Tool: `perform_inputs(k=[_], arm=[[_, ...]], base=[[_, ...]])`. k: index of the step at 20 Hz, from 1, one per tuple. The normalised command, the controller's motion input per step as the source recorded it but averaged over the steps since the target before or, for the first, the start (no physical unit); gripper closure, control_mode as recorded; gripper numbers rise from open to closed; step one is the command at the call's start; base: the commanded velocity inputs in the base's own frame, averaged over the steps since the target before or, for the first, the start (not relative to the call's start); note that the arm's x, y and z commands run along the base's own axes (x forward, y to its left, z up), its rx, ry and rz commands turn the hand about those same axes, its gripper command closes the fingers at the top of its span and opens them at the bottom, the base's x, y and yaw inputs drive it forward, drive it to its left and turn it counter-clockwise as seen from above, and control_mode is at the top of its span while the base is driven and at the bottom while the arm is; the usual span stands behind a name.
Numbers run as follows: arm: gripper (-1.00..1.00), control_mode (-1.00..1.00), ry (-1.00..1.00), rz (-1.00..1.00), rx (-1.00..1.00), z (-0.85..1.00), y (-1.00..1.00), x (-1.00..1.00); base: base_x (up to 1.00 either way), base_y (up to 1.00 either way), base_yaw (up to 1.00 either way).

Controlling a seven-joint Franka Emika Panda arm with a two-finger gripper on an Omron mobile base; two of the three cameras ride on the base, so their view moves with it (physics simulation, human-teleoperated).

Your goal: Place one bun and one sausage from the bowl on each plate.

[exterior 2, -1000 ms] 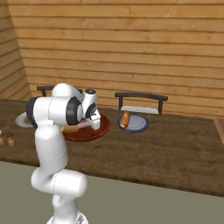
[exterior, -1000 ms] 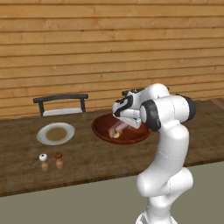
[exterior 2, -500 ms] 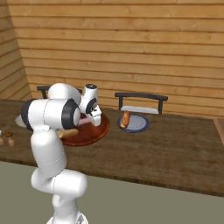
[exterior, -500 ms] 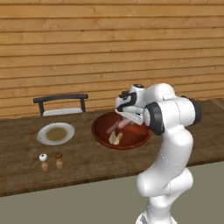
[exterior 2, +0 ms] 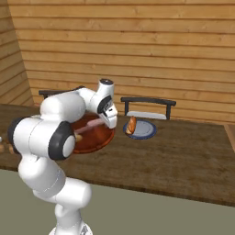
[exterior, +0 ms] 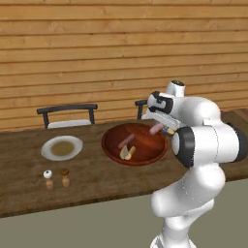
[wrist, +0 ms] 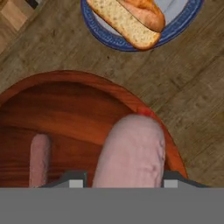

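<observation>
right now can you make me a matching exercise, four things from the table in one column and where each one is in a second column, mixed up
Things:
1. held sausage
2. second sausage
3. bluish plate
4. pale plate

Places:
a. lying inside the bowl
b. left of the bowl, bare
c. between the jaws of the gripper, above the bowl's rim
d. beyond the bowl, carrying a bun

Pairs: 1-c, 2-a, 3-d, 4-b

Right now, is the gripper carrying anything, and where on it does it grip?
Yes: the gripper holds a pink sausage above the bowl rim. Its grip point is hidden at the hand view's bottom.
</observation>
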Motion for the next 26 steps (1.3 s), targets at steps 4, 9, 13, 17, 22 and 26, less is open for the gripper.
perform_inputs(k=[4, 9, 13, 17, 22, 26], arm=[[1.00, -1.00, -0.06, -0.03, 0.01, 0.10, -1.00, -0.16], [1.00, -1.00, -0.07, 0.00, 0.00, 0.07, -0.91, -0.01], [1.00, -1.00, -0.07, 0.02, 0.00, 0.00, -0.64, 0.04], [1.00, -1.00, -0.04, 0.03, 0.00, -0.09, -0.35, 0.39], [1.00, -1.00, 0.00, 0.11, 0.00, -0.07, -0.21, 0.78], [1.00, -1.00, 0.00, 0.08, 0.00, -0.18, -0.40, 0.50]], base=[[0.00, 0.00, 0.00], [0.00, 0.00, 0.00], [0.00, 0.00, 0.00], [0.00, 0.00, 0.00], [0.00, 0.00, 0.00], [0.00, 0.00, 0.00]])
